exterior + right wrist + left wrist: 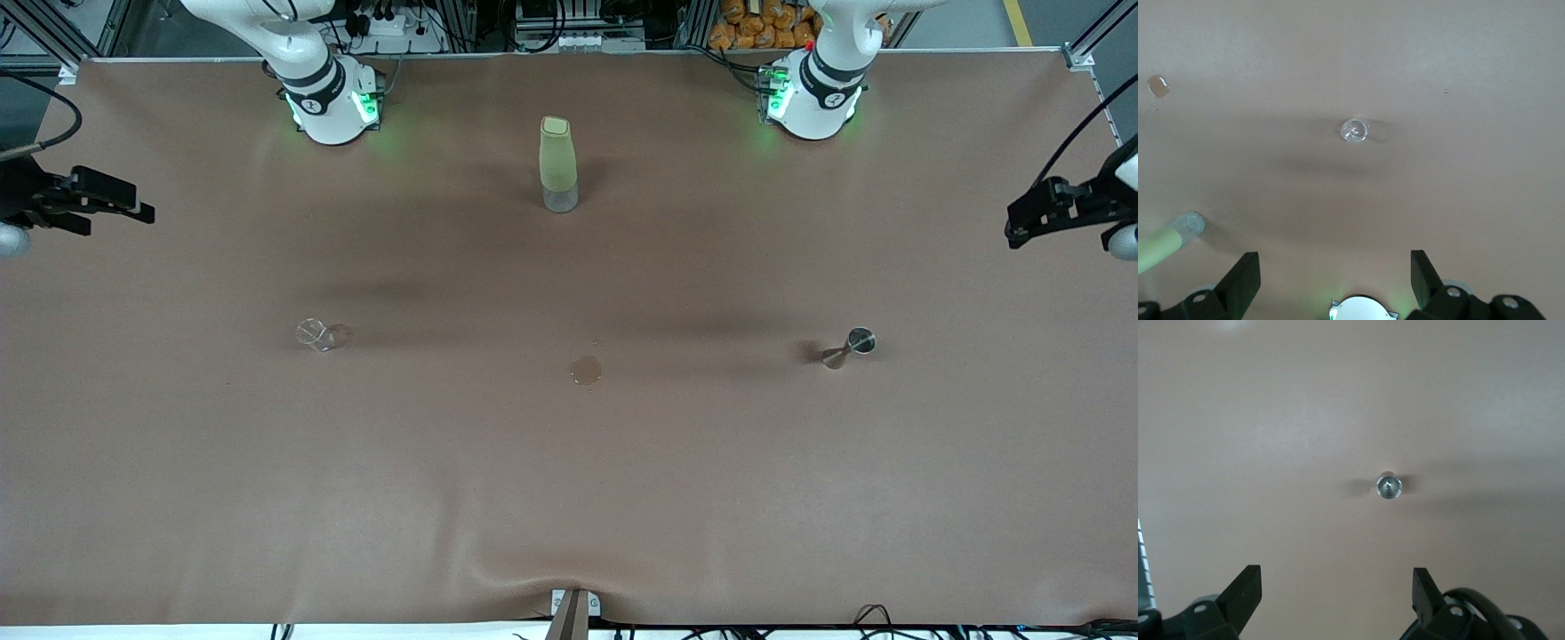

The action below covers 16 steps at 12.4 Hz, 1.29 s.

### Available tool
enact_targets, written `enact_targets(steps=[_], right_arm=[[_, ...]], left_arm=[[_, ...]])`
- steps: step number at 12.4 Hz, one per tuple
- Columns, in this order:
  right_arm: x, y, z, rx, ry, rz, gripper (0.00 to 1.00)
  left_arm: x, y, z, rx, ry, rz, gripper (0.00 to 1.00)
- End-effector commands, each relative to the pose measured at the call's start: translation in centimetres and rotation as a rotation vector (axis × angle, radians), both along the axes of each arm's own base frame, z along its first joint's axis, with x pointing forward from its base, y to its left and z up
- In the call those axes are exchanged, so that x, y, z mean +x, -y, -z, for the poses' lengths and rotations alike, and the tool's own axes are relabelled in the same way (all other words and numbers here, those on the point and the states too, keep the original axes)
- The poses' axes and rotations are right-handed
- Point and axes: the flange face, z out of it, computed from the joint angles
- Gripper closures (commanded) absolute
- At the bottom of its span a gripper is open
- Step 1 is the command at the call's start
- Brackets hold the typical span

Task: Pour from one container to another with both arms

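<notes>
A small clear glass [322, 335] stands on the brown table toward the right arm's end; from above it shows as a ring [1355, 131]. A metal jigger [852, 347] stands toward the left arm's end, its round mouth [1389, 486] facing up. My right gripper [142, 212] hangs high over its end of the table, open and empty [1335, 270]. My left gripper [1018, 233] hangs high over its own end, also open and empty [1336, 587]. Both are well clear of the two vessels.
A tall green bottle [558, 164] with a clear base stands between the two arm bases, also in the right wrist view [1168, 240]. A small wet puddle [586, 370] lies mid-table between glass and jigger. The right arm's base [1361, 310] glows green.
</notes>
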Motion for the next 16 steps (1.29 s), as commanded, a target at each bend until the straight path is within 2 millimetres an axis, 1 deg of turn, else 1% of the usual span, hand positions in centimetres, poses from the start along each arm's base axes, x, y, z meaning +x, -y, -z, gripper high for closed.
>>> enact_targets(steps=[1, 3, 4, 5, 6, 8, 9, 11, 13, 16], right_arm=[[0.0, 0.4, -2.0, -0.075, 0.017, 0.018, 0.0], [0.4, 0.6, -1.4, -0.086, 0.008, 0.019, 0.0], [0.5, 0.4, -1.4, -0.09, 0.017, 0.018, 0.0], [0.7, 0.1, -1.8, -0.097, 0.043, 0.015, 0.0], [0.8, -0.2, -2.1, -0.121, 0.055, 0.031, 0.0], [0.8, -1.0, -2.1, -0.142, 0.046, 0.123, 0.0], [0.8, -1.1, -2.2, -0.142, 0.049, 0.121, 0.0], [0.9, -0.6, -2.2, -0.135, 0.057, 0.105, 0.0], [1.0, 0.1, -2.3, -0.126, 0.081, 0.048, 0.0], [0.9, 0.2, -2.4, -0.128, 0.08, 0.055, 0.0]], left_arm=[[-1.3, -0.7, -0.1, -0.026, -0.001, -0.029, 0.0], [-1.7, -0.2, 0.2, -0.063, -0.031, -0.028, 0.0], [-1.7, 0.0, 0.3, -0.064, -0.036, -0.025, 0.0], [-1.8, 0.8, 0.9, -0.064, -0.047, -0.015, 0.0], [-1.8, 1.3, 1.0, -0.063, -0.045, -0.012, 0.0], [-1.7, 1.7, 0.8, -0.066, -0.029, -0.014, 0.0], [-1.8, 1.9, 0.5, -0.067, -0.016, -0.018, 0.0], [-1.8, 2.0, 0.3, -0.076, -0.014, -0.013, 0.0], [-1.8, 2.1, 0.1, -0.082, -0.011, -0.008, 0.0], [-2.0, 2.2, 0.0, -0.082, -0.014, -0.006, 0.0]])
